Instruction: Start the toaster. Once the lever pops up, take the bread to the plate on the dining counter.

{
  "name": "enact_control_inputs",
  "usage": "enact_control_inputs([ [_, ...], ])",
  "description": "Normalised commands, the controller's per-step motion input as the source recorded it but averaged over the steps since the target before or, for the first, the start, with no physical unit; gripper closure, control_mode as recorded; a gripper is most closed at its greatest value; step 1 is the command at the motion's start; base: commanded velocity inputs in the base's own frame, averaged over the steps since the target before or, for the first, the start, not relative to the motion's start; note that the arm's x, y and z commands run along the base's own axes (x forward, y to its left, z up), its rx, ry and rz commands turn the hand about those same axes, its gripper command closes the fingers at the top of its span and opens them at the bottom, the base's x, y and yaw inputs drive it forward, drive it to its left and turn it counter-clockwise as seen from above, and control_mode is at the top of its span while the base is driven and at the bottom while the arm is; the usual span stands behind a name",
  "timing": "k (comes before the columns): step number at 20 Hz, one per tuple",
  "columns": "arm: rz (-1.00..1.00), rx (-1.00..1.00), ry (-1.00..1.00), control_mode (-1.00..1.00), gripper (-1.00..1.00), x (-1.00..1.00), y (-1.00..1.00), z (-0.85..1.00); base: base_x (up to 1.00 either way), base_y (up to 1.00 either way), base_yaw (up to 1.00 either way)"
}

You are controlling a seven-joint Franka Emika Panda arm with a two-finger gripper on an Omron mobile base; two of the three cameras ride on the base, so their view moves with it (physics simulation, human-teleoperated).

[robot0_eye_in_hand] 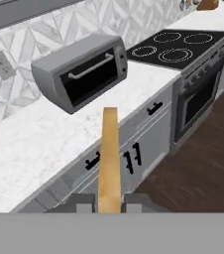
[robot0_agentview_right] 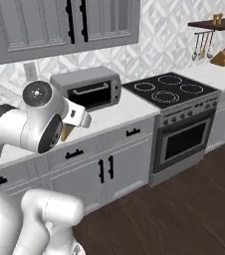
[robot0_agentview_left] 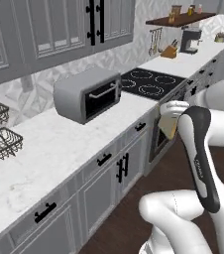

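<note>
1. Tan and thin, the small square slice of bread with its darker crust edge stood edge-on between the two dark fingertips of the gripper, which pinched it from both sides at its lower end.
2. In the left base view the same slice hung just below the white hand, out over the dark wood floor and in front of the grey lower cabinets, clear of the countertop.
3. A boxy grey metal toaster oven with a dark glass door and bar handle sat on the white marble-look countertop, beside the black four-ring cooktop; the bread was well apart from it.
4. Judging by the slice already being held in the air, the toasting and the pick-up appeared finished.
5. What seemed left was the carry and the release: neither the orange-brown plate nor the dining counter could be seen from here, so the base probably had to drive or turn before the slice could be set down.
</note>
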Motion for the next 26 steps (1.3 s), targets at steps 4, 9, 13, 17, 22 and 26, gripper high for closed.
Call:
enact_control_inputs([
  [4, 0.00, 0.00, 0.00, 1.00, 1.00, 0.00, 0.00, 0.00, 0.19, -0.76, -0.59],
  [9, 0.00, 0.00, 0.00, 1.00, 1.00, 0.00, 0.00, 0.00, 0.12, -0.74, -0.56],
  [13, 0.00, 0.00, 0.00, 1.00, 1.00, 0.00, 0.00, 0.00, 0.00, -0.76, -0.50],
  [17, 0.00, 0.00, 0.00, 1.00, 1.00, 0.00, 0.00, 0.00, 0.13, -0.69, -0.51],
  [22, 0.00, 0.00, 0.00, 1.00, 1.00, 0.00, 0.00, 0.00, 0.33, -0.82, -0.47],
  [26, 0.00, 0.00, 0.00, 1.00, 1.00, 0.00, 0.00, 0.00, 0.90, -0.57, -0.38],
])
